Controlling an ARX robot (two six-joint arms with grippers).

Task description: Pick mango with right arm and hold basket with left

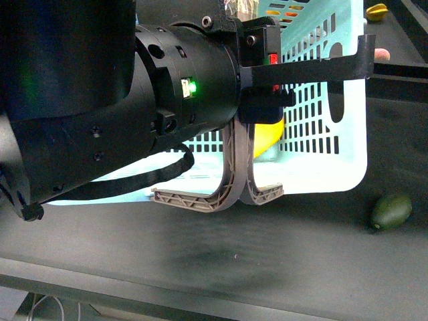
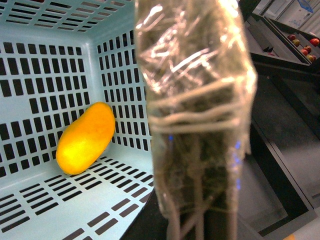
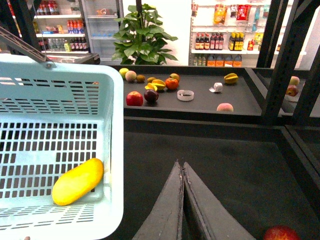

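The pale turquoise basket (image 1: 321,144) hangs above the dark table. Its two grey-brown handles (image 1: 231,184) are drawn together and rise into my left gripper (image 1: 249,119), which is shut on them at the end of the bulky black arm. In the left wrist view a tape-wrapped finger (image 2: 195,125) fills the middle. The yellow mango (image 2: 86,137) lies on the basket floor by the slotted wall (image 2: 50,75). It also shows in the front view (image 1: 269,137) and in the right wrist view (image 3: 78,181). My right gripper (image 3: 182,165) is shut and empty, over the table beside the basket's rim (image 3: 116,150).
A dark green oval fruit (image 1: 391,210) lies on the table right of the basket. A red apple (image 3: 280,234) lies near my right gripper. A far shelf (image 3: 200,102) holds several fruits. Black frame posts (image 3: 277,55) stand at the right.
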